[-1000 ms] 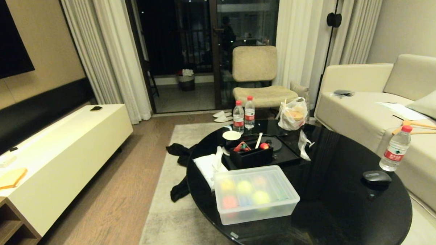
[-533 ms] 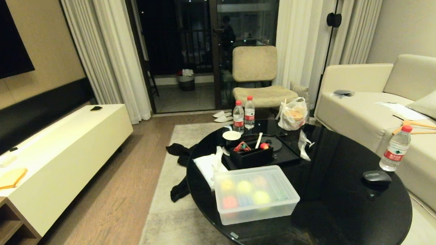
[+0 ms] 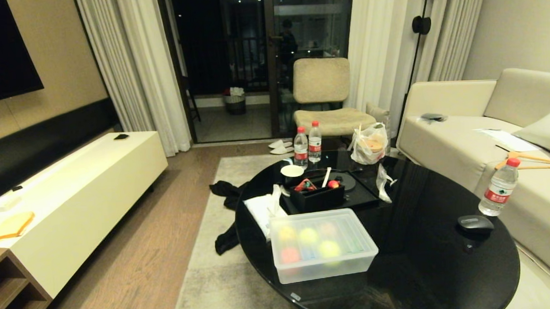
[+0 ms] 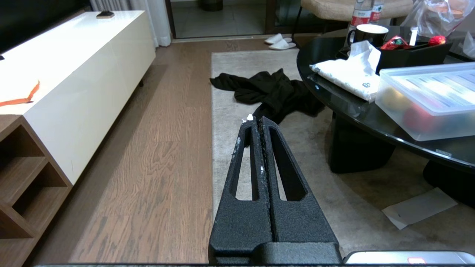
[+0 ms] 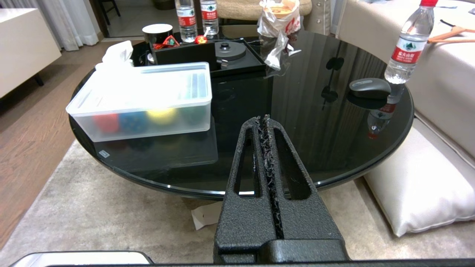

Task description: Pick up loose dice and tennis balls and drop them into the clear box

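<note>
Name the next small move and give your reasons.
Probably none beyond staying parked: the clear box sits lidded on the black table with coloured balls and dice showing through its walls, and no loose ones show. Left gripper and right gripper are shut and empty, short of the table.

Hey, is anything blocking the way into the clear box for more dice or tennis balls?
Yes: the ribbed lid sits on the clear box, covering its opening. Both the left gripper and right gripper are shut and empty, off the table.

clear box (image 3: pixel 323 244) on table (image 3: pixel 425 259) | tray (image 3: pixel 316 196) behind | mouse (image 3: pixel 475 222) right
</note>
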You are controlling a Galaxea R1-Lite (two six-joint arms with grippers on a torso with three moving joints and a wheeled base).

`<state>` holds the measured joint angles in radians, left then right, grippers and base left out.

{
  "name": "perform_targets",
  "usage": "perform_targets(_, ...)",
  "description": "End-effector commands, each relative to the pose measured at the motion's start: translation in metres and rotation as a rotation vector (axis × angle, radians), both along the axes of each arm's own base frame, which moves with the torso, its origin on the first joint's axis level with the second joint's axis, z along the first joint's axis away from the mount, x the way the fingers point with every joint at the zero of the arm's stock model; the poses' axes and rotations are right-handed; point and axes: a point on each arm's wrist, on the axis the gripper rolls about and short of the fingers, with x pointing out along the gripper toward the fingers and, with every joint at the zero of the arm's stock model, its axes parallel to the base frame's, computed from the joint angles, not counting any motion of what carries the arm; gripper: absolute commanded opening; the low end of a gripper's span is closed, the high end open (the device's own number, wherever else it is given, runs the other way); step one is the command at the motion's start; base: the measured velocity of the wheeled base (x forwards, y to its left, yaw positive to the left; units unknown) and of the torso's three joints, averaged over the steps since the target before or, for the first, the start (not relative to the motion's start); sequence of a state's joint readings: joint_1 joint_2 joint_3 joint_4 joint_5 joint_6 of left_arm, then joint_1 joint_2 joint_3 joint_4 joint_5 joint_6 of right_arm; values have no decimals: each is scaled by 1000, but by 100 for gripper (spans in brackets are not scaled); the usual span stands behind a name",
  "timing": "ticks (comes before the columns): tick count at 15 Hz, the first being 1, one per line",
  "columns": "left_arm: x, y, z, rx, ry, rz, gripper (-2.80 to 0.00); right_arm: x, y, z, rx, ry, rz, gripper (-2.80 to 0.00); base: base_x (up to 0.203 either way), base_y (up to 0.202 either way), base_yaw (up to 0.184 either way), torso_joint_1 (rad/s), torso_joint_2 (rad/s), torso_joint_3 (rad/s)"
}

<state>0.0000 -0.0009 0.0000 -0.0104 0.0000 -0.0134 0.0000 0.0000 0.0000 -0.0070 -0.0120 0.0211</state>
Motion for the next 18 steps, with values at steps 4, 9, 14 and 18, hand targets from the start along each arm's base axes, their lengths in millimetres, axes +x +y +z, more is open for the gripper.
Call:
perform_targets(4,0,0,-1,0,4,0,-280,0,0,1,-6,0,3,-280,0,0,0,0,0,0)
perform_targets(9,0,0,-1,0,4,0,-280,0,0,1,-6,-1,3,-280,0,0,0,0,0,0)
perform_targets(14,0,0,-1,0,4,0,-280,0,0,0,-18,1,4,-280,0,0,0,0,0,0)
perform_targets(18,0,0,-1,0,4,0,-280,0,0,0,-7,2,3,-280,0,0,0,0,0,0)
